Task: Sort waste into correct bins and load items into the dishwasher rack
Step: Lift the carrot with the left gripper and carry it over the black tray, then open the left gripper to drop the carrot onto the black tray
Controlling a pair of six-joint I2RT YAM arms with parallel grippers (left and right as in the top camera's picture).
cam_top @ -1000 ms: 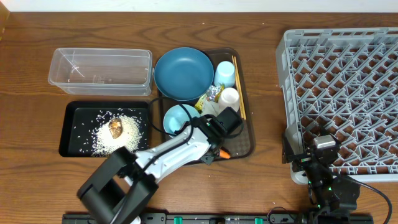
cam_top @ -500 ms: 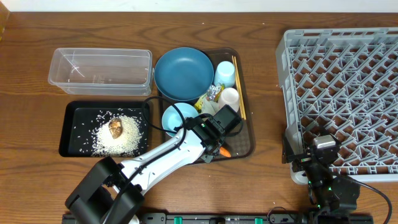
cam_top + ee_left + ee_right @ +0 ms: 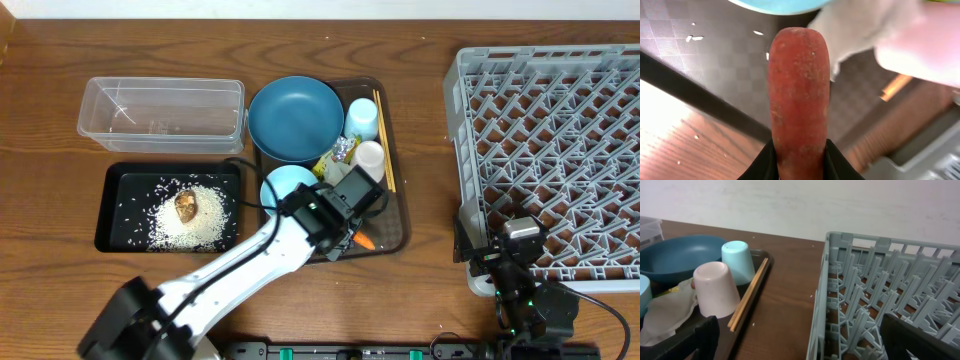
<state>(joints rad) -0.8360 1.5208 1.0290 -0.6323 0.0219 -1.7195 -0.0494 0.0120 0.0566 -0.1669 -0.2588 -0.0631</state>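
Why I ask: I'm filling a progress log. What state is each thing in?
left pincer: shut on the carrot
carrot: gripped at one end
right pincer: open, empty
clear tub: upright, looks empty
black tray: holding rice and brown lump
dark blue bowl: upright, empty
white cup: upside down
light blue cup: upside down
rack: nothing loaded

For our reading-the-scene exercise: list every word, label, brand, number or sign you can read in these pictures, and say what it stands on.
None can be read.
The wrapper may carry print: too small to tell.
The rack and clear tub show no lettering.
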